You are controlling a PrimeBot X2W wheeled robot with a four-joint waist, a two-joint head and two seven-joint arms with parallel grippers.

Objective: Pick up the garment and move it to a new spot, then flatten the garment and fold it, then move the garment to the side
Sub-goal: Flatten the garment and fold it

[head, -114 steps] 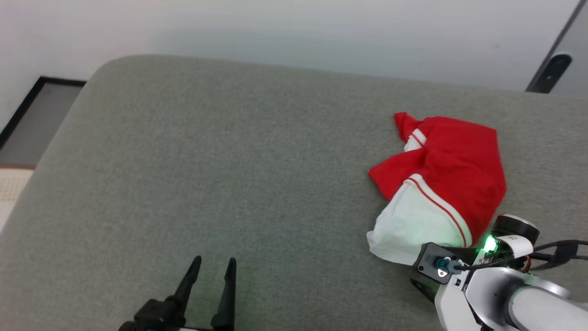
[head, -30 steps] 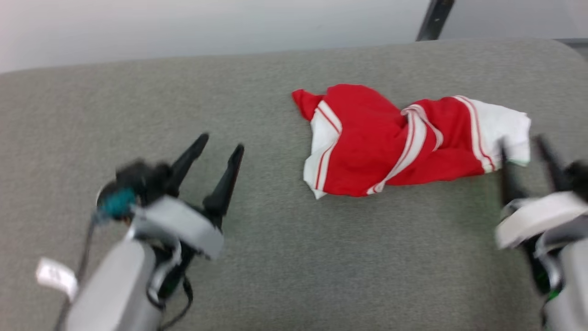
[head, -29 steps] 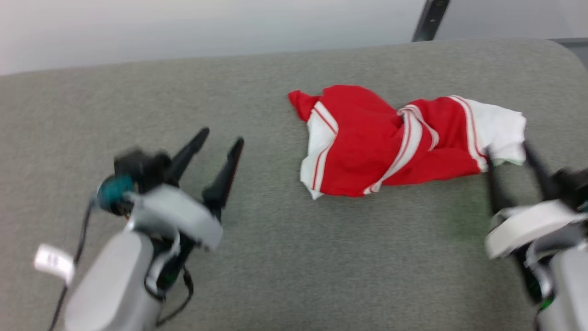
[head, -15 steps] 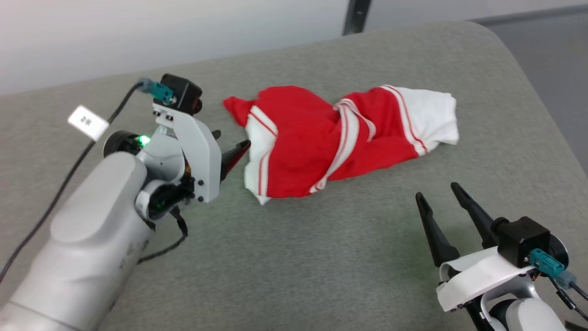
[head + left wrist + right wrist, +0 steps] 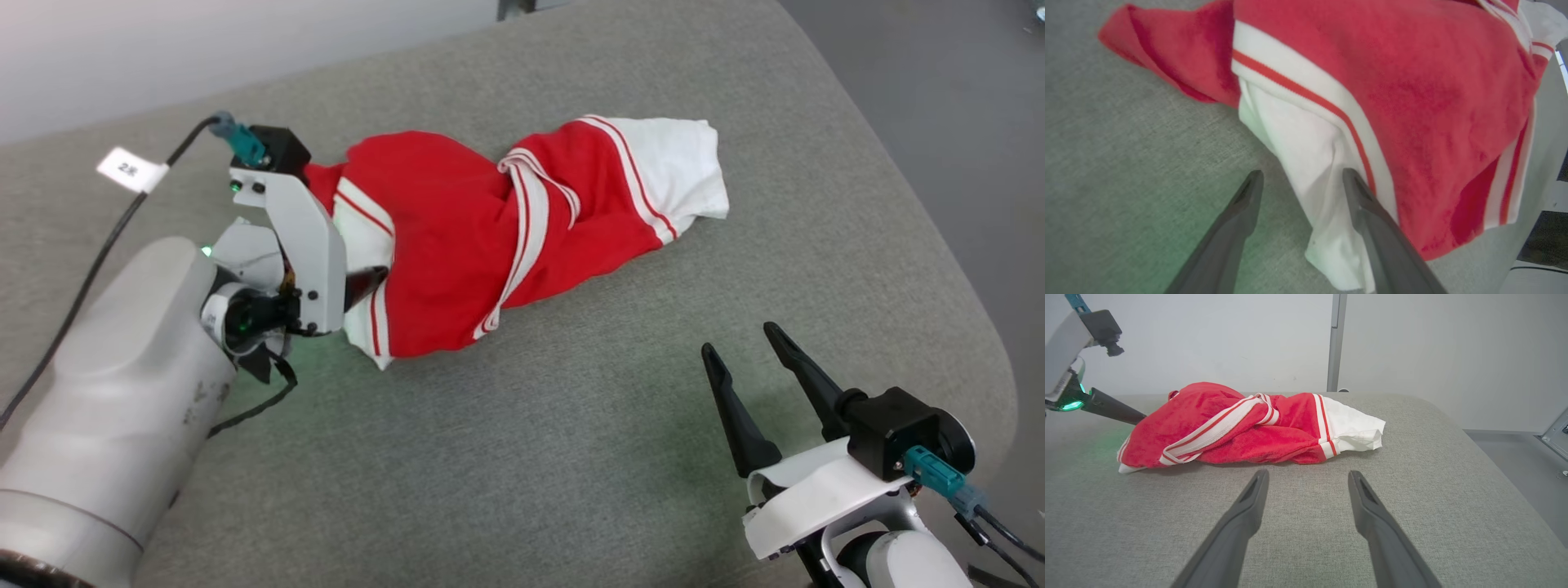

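I read this as the opening of a grasp; the garment (image 5: 457,237) lies bunched and twisted in the upper middle of the head view, on the grey cushion (image 5: 571,457), nowhere near flat or folded, so the flattening and folding are all yet to come. From these pictures I cannot say whether this grasp is meant to carry it to a new spot or to start spreading it.

In the left wrist view my left gripper (image 5: 1302,174) stands with its jaws wide apart and nothing between them clamped. It straddles the white sleeve end at the lower middle of that frame; the right-hand finger lies over the white cloth, just beside the red stripe, and the left-hand finger is over bare grey fabric, just beside the cloth's edge.

My right gripper (image 5: 740,338) sits at the lower right of the head view, jaws spread and empty, well apart from the garment; in its own wrist view it points toward the other white sleeve end.

The next move, as I judge it, calls for easing the left fingers a little further over the sleeve edge and down to the cushion, then closing on the white layer alone; soft cotton may slip or drag the whole twist along.

As for writing, a small white tag (image 5: 131,169) hangs on the left arm's cable at the upper left; it begins with a 2, and the rest is too small to read. I see no brand or print on the garment.
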